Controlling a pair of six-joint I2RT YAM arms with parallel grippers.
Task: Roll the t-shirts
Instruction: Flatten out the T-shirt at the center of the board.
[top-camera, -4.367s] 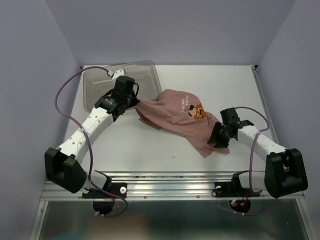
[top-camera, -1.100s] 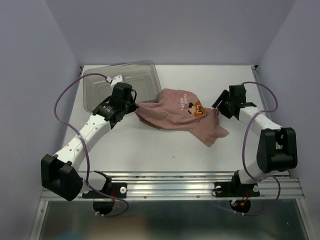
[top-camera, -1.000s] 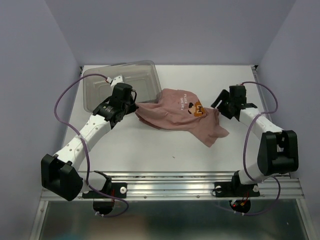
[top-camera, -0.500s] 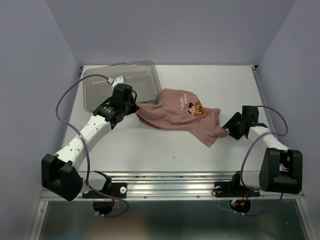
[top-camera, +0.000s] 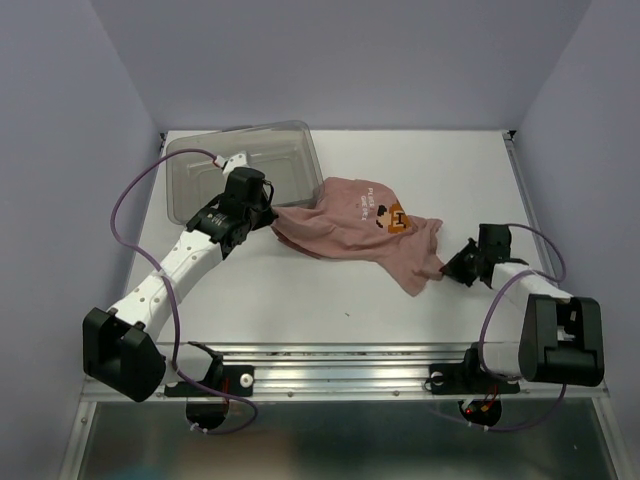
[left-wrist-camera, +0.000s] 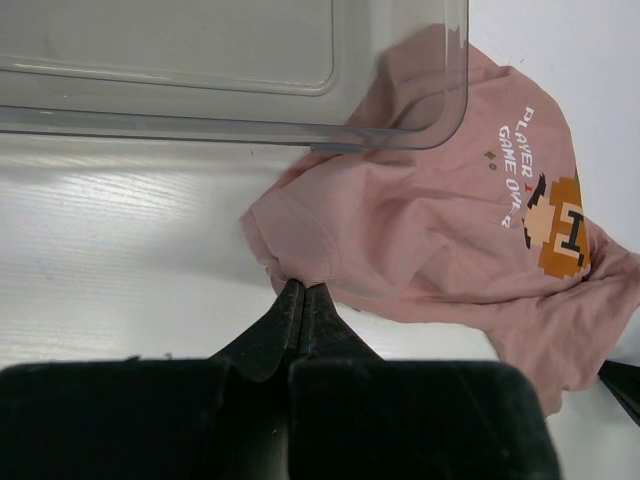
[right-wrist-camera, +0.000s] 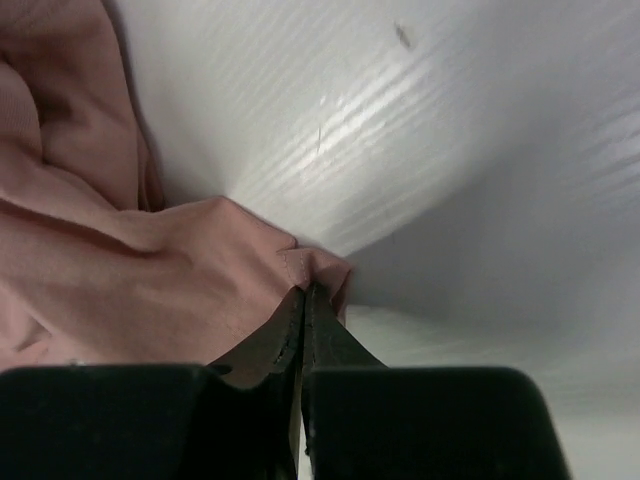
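One white desk (top-camera: 350, 300) is spread across mid frame, w/ a clear grey bin (top-camera: 200, 175) set at its upper left. At ctr the dusty-pink t-shirt (top-camera: 350, 235) is laid crumpled, print side up; its far edge is seen through the bin's corner rim in left wrist view. At the shirt's left edge the left end effector (left-wrist-camera: 303, 295) is clenched on cloth. At its lower-right corner the right end effector (right-wrist-camera: 303, 295) is pinched on a fold.
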